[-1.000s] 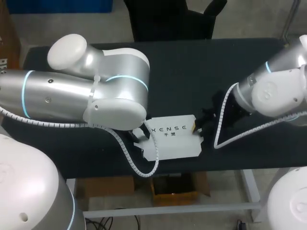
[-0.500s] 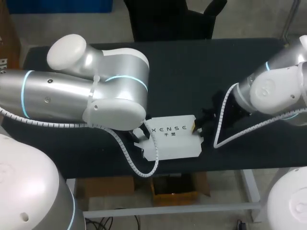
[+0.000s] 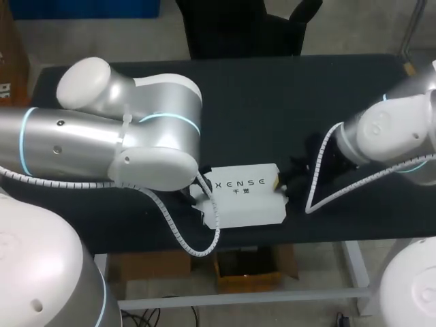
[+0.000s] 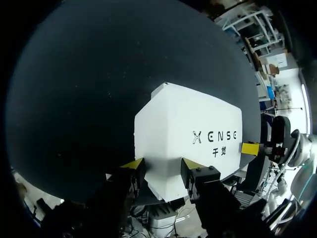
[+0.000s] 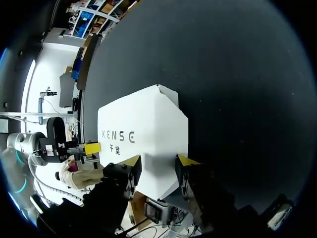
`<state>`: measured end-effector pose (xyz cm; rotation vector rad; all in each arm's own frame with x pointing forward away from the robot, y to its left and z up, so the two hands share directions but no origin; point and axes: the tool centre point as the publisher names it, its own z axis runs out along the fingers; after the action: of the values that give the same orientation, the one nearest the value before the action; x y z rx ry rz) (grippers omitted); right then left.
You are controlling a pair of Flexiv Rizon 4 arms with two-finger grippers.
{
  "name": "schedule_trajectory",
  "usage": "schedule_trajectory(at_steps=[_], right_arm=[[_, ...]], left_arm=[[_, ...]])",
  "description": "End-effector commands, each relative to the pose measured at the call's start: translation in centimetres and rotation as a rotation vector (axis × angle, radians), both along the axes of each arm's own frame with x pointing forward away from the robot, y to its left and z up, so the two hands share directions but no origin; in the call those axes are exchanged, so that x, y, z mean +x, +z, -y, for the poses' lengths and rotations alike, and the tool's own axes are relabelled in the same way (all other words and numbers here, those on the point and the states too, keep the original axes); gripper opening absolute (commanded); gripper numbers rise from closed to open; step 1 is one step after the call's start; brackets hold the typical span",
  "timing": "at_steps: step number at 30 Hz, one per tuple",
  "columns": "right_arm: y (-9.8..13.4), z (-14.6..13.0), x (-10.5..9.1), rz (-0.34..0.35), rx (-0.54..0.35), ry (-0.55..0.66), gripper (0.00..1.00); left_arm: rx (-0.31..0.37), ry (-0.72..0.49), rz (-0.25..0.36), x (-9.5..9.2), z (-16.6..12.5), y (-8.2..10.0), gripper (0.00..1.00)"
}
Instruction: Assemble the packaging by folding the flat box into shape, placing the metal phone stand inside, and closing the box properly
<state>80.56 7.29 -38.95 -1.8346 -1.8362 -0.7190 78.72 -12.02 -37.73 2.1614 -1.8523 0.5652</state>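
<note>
Black bench [image 3: 272, 95]. Left arm [image 3: 102, 143] and right arm [image 3: 395, 133] meet near its front edge. White box [image 3: 245, 201] lies there, folded into shape, close to that edge. Left pincer [image 4: 162, 168] looks clamped on one end of the box, right pincer [image 5: 158, 161] on the other, a finger pressed to each side. Phone stand not visible. Risks: uneven pull twists or crushes the thin card. A shove forward tips the box off the bench. Loose end flaps [image 3: 203, 204] could snag a finger and crease.
</note>
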Motion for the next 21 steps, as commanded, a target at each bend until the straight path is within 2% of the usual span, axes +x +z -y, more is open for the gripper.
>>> schedule_trajectory(at_steps=[1,21], right_arm=[[-0.3,0.4,-0.2,0.003,0.038,0.006,0.42],[0.3,-1.0,0.4,0.018,0.059,0.052,0.41]], left_arm=[[-0.029,-0.004,0.003,0.0,-0.4,-0.6,0.47],[-0.049,-0.04,0.018,0.3,0.2,-0.3,0.45]])
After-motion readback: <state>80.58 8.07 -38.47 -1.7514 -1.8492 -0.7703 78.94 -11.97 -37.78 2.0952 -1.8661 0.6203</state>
